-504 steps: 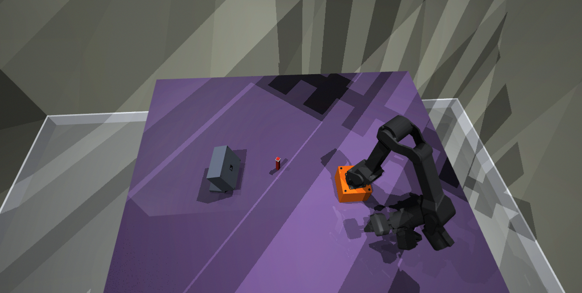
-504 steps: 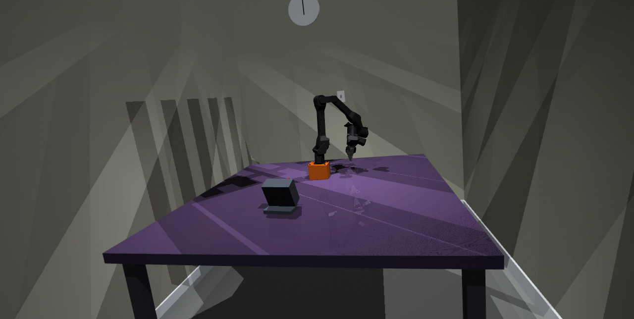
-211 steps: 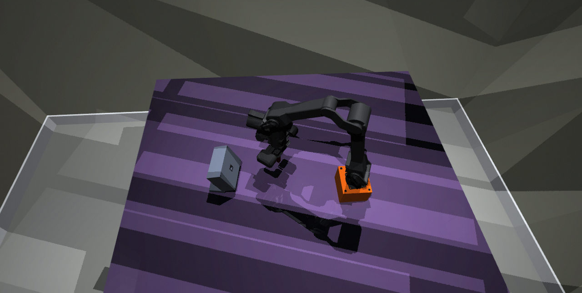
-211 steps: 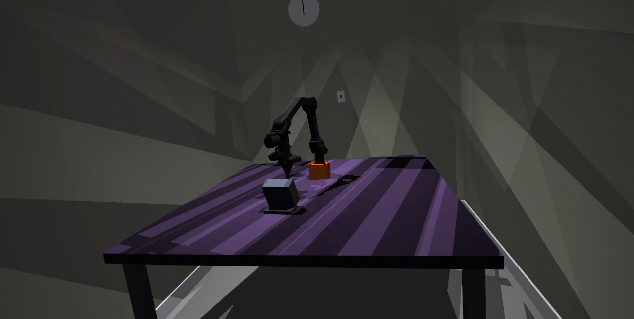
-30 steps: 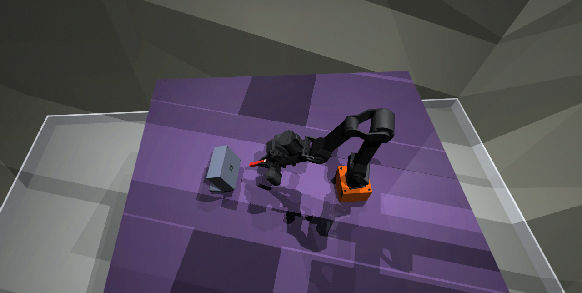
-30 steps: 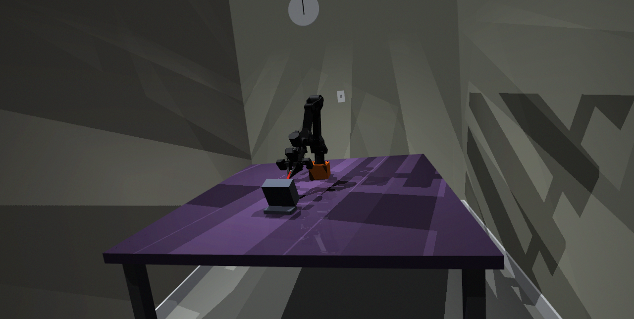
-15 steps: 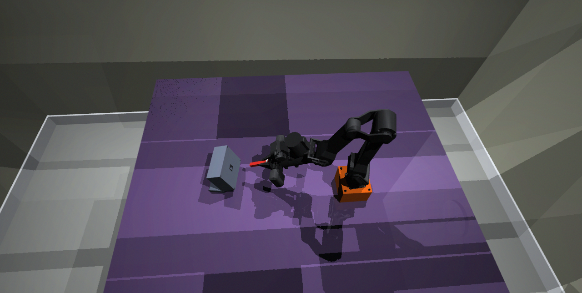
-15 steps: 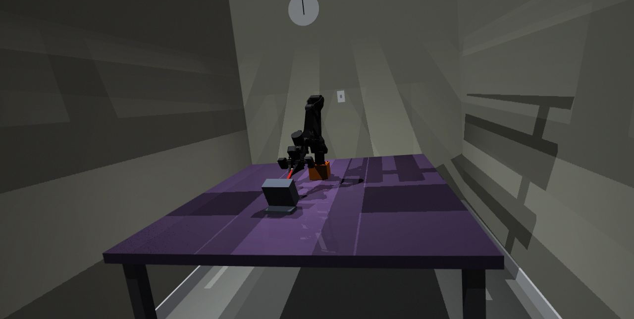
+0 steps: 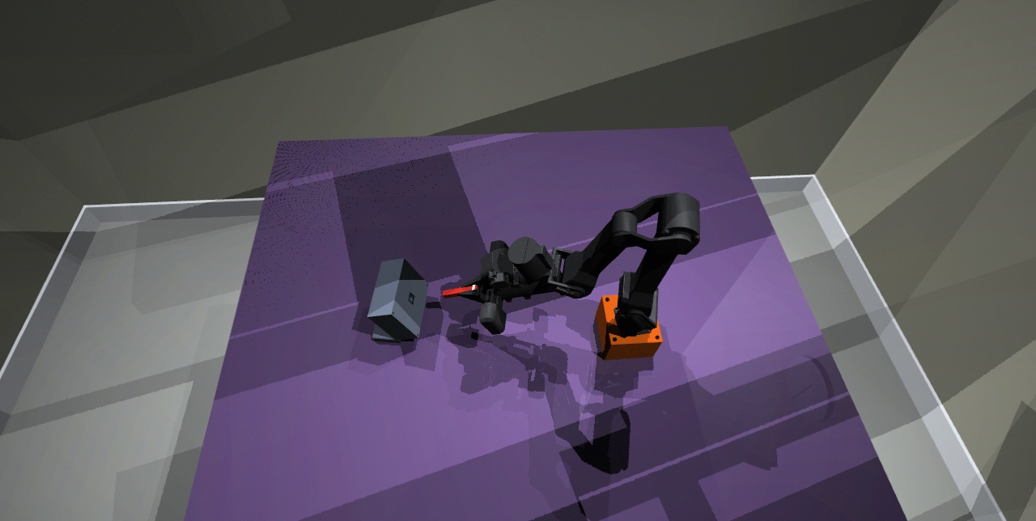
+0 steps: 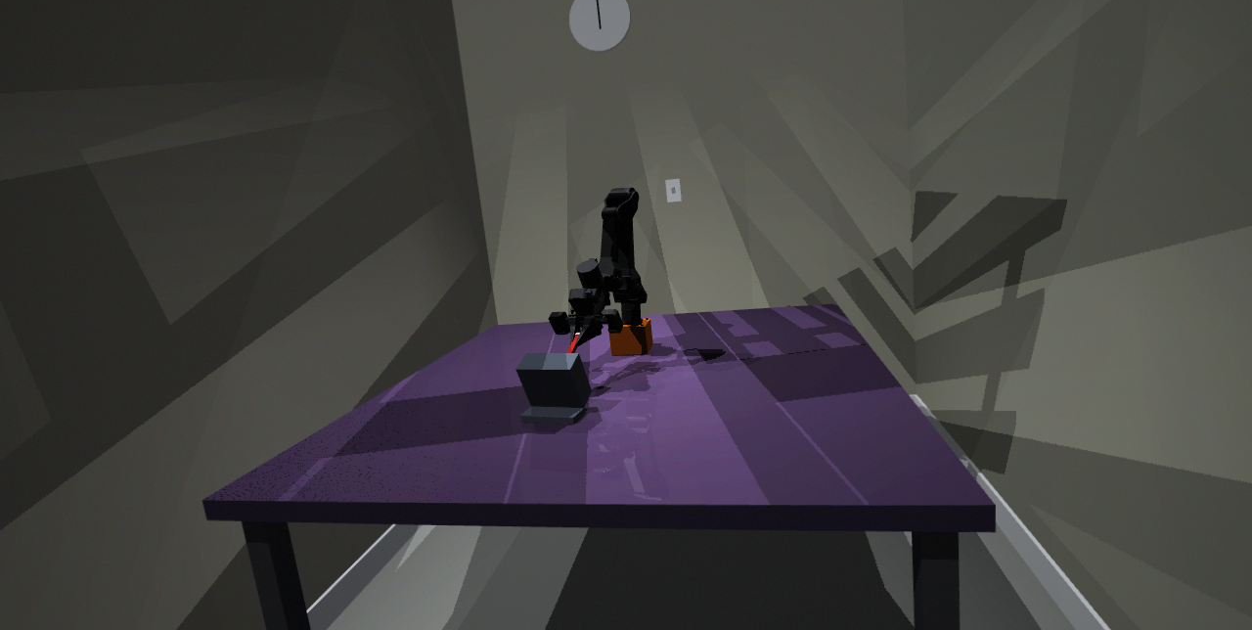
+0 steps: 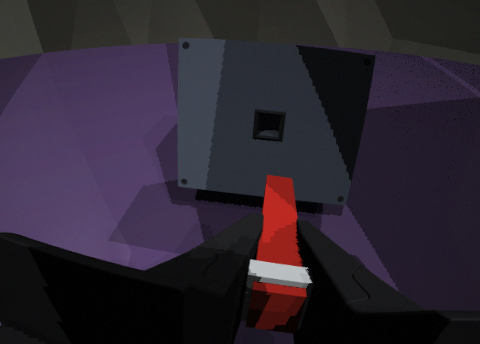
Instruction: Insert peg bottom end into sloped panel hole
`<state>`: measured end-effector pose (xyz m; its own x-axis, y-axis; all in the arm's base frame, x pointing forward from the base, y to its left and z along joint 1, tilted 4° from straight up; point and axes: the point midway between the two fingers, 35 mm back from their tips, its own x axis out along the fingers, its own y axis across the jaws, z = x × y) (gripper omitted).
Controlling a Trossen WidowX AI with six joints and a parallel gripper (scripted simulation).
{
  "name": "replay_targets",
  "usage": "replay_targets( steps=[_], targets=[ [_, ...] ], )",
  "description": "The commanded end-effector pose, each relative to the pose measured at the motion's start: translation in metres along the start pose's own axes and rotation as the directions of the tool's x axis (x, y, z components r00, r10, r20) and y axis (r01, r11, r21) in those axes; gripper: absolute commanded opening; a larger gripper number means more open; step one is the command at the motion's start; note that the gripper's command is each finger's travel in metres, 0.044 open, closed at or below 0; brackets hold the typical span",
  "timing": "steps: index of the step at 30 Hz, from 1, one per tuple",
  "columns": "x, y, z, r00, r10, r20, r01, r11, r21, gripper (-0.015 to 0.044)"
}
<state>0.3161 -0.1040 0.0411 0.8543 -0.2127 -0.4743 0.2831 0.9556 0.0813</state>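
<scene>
My gripper (image 11: 277,228) is shut on a red square peg (image 11: 279,199) (image 9: 457,291) (image 10: 573,344) with a white band near its upper end. The peg's free end points at the grey sloped panel (image 11: 235,154) (image 9: 396,300) (image 10: 556,385). A gap shows between the peg's end and the panel's face in the top view. The panel has one square hole (image 11: 269,125) (image 9: 411,297). In the wrist view the peg's end shows below the hole and slightly to its right. The panel's face looks slightly turned against the peg in that view. In the exterior view the panel's face is hidden.
The arm's orange base (image 9: 631,345) (image 10: 630,337) stands on the purple table (image 9: 303,438) (image 10: 700,451), on the far side of the arm from the panel. Shadows of the arm and panel fall across the table top.
</scene>
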Motion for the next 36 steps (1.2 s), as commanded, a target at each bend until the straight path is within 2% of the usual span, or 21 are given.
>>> replay_targets(
  steps=[1, 36],
  targets=[
    [0.004, 0.001, 0.004, 1.000, 0.002, 0.014, -0.002, 1.000, -0.006, 0.0000],
    [0.029, 0.006, 0.011, 0.997, 0.015, 0.070, -0.013, 1.000, -0.026, 0.0000]
  ],
)
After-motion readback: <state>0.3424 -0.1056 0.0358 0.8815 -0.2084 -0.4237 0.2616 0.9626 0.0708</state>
